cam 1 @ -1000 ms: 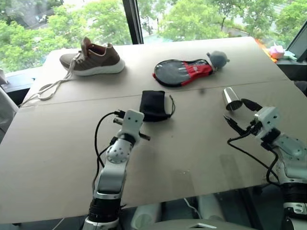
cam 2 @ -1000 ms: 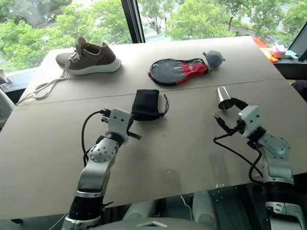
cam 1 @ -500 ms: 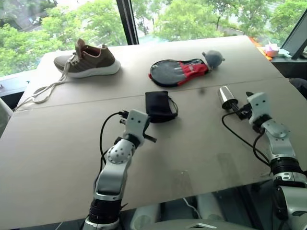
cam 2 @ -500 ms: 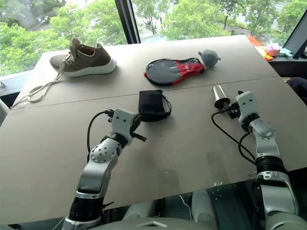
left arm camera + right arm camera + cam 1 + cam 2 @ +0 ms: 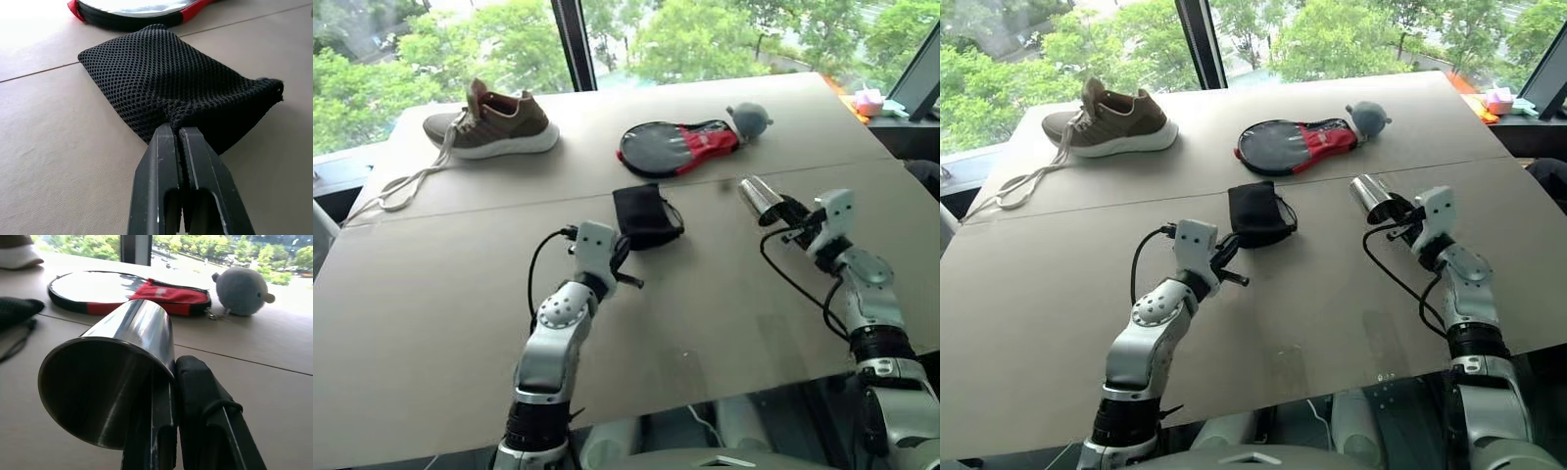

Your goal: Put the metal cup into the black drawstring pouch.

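Note:
The metal cup (image 5: pixel 758 196) is a shiny steel tumbler, tipped over with its open mouth (image 5: pixel 93 391) facing my right wrist. My right gripper (image 5: pixel 173 377) is shut on the cup's rim, one finger inside and one outside; in the head view the gripper (image 5: pixel 790 214) is just right of the cup. I cannot tell whether the cup touches the table. The black drawstring pouch (image 5: pixel 646 215) lies flat at mid-table, to the cup's left. My left gripper (image 5: pixel 177 129) is shut on a pinch of the pouch's mesh fabric (image 5: pixel 161 83) at its near edge.
A brown shoe (image 5: pixel 494 119) with trailing laces lies at the far left. A black-and-red paddle cover (image 5: pixel 675 147) and a grey plush toy (image 5: pixel 752 119) lie beyond the pouch and cup. A seam crosses the table (image 5: pixel 460 323). Windows stand behind the far edge.
My right gripper has shut on the cup's rim and carried the cup a little to the left. My left gripper has stayed shut on the pouch and drifted slightly right.

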`<move>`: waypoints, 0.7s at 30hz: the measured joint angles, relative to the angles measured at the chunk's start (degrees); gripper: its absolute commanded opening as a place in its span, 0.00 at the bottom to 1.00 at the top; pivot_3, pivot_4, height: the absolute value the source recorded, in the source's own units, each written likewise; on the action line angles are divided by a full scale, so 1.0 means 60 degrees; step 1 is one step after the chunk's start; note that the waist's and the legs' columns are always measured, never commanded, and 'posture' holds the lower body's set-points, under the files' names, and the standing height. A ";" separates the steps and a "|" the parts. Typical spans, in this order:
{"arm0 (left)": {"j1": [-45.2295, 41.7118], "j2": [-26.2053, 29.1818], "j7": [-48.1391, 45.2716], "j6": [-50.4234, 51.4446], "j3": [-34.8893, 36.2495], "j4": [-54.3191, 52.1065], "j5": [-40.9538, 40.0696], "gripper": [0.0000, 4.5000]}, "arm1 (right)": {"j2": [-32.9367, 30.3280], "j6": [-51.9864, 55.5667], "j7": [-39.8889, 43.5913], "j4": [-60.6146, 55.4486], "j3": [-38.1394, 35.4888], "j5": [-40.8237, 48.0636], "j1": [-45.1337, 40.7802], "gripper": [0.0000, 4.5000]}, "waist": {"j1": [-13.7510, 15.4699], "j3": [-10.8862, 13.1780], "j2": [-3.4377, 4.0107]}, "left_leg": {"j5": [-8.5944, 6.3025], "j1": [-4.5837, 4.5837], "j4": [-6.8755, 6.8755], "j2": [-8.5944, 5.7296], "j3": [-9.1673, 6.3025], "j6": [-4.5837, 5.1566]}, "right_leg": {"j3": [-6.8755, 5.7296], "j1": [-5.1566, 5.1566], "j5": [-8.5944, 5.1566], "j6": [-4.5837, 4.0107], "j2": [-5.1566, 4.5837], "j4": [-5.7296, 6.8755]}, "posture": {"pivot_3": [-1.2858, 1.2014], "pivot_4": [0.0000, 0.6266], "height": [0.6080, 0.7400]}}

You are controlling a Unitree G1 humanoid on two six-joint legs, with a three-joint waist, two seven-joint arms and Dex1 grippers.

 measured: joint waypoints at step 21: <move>-0.0698 -0.0210 0.0010 0.1359 0.0163 -0.0943 -0.2179 0.00 | 0.0029 0.2565 0.1214 -0.4358 0.2388 0.0279 0.1198 0.01 | 0.0031 0.0004 0.0000 | 0.0020 -0.0003 0.0003 -0.0011 -0.0006 -0.0036 | -0.0009 -0.0004 -0.0003 0.0003 -0.0001 0.0000 | 0.52 0.24 1.00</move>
